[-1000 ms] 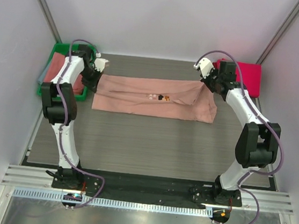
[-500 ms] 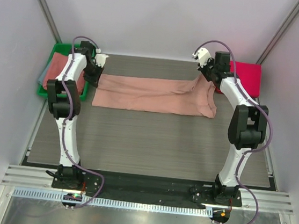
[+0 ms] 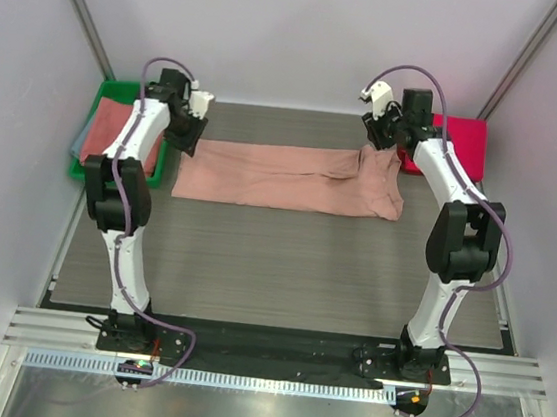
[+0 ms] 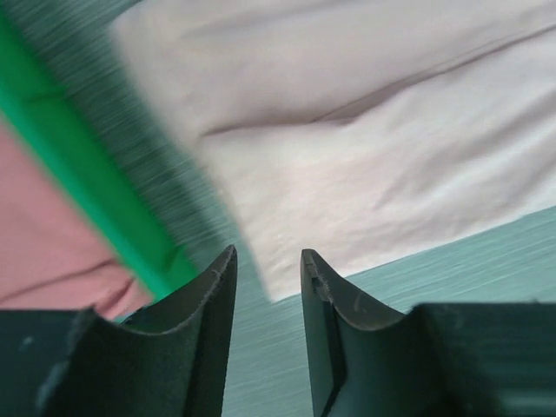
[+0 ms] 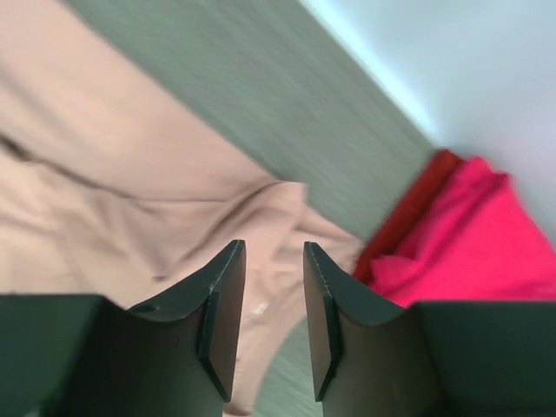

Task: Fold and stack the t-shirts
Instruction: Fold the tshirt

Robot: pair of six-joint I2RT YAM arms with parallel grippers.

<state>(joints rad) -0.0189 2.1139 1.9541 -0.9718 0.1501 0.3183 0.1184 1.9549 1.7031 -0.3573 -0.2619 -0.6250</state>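
Observation:
A dusty salmon-pink t-shirt (image 3: 292, 177) lies folded into a long strip across the far part of the table, no print showing. My left gripper (image 3: 188, 134) hovers over its left end, open and empty. In the left wrist view the left gripper (image 4: 268, 252) stands just short of the shirt's corner (image 4: 365, 130). My right gripper (image 3: 376, 139) is above the bunched right end, also open. In the right wrist view nothing sits inside the right gripper (image 5: 274, 246), and the salmon cloth (image 5: 104, 174) lies below it. A bright magenta t-shirt (image 3: 462, 144) rests at the back right.
A green plastic bin (image 3: 81, 158) at the back left holds salmon and grey shirts (image 3: 101, 133); its rim (image 4: 78, 174) is close to my left fingers. The magenta shirt (image 5: 469, 234) lies just right of the right gripper. White walls close in the sides and back.
The shirt's near half was folded back over, hiding the print. Both grippers then opened, let go of the cloth and moved slightly back.

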